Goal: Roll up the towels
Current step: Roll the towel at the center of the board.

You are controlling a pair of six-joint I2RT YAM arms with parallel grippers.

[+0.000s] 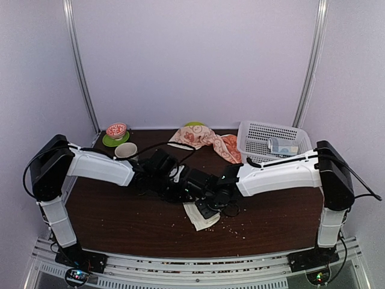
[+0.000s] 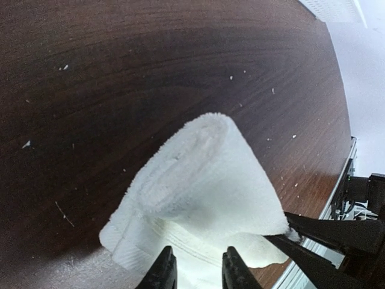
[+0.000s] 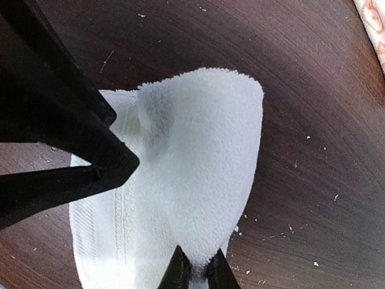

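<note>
Two arms (image 1: 96,165) rise from the near edge of the table (image 1: 120,226), one on each side, and both reach inward to meet over its middle. Of the two towels, the white towel (image 2: 204,180) lies there, just on the near side of the centre. One end of it is spread flat on the wood and the other is lifted and curled over into a loose, cone-shaped roll.

The left claw (image 2: 198,270) has its two fingers drawn close together with cloth from the flat near end between them, not yet pinched. The right claw (image 3: 200,271) is clamped on the narrow end of the curled part, its two fingertips nearly meeting on the fold. So only the right claw holds this one towel, while the left is closing on it. Pale crumbs (image 1: 237,227) are scattered on the dark wood around it.

Farther back, near the rear edge, the second towel, the printed towel (image 1: 207,137), lies crumpled and unrolled, well apart from both claws. The rim of one green plate (image 1: 194,124) shows behind it.

At the far left one red-patterned bowl (image 1: 116,129) sits on one green saucer (image 1: 108,142), with one pale cup (image 1: 126,150) just beside them. At the far right stands one white perforated basket (image 1: 260,132) with one pale packet (image 1: 284,147) inside.
</note>
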